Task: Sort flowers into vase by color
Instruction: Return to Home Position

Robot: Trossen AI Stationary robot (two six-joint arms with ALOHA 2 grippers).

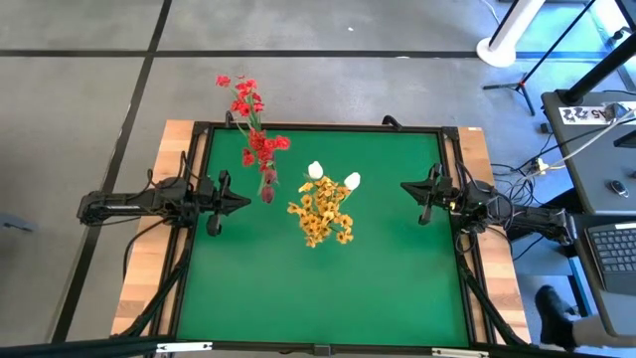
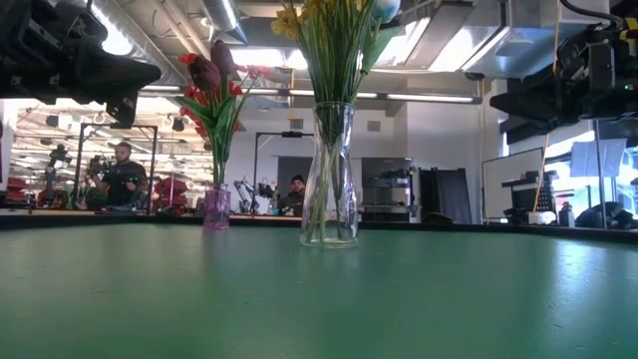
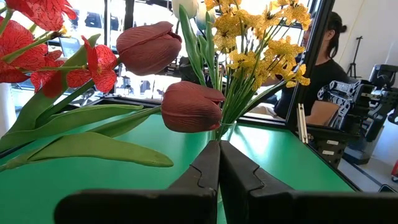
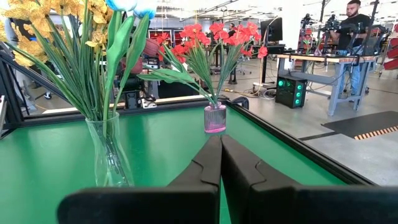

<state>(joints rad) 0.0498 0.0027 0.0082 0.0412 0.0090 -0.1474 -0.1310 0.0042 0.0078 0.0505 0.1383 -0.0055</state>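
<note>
- L gripper (image 1: 238,202): fingers closed flat, empty.
- R gripper (image 1: 409,186): same, empty.
- Red flowers (image 1: 260,147) in pink vase (image 4: 215,118): just ahead of L tip, stems upright.
- Yellow flowers (image 1: 323,211), clear vase (image 2: 330,175): between both tips.
- Looks sorted; arms prob only need backing off.

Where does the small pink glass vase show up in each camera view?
Low view: small pink glass vase left of centre.
Right wrist view: near centre, by the mat's far edge.
High view: mostly hidden beneath its red flowers, left of centre.
Left wrist view: not seen, only its blooms.
Shared landmark: clear glass vase of yellow flowers.
</note>
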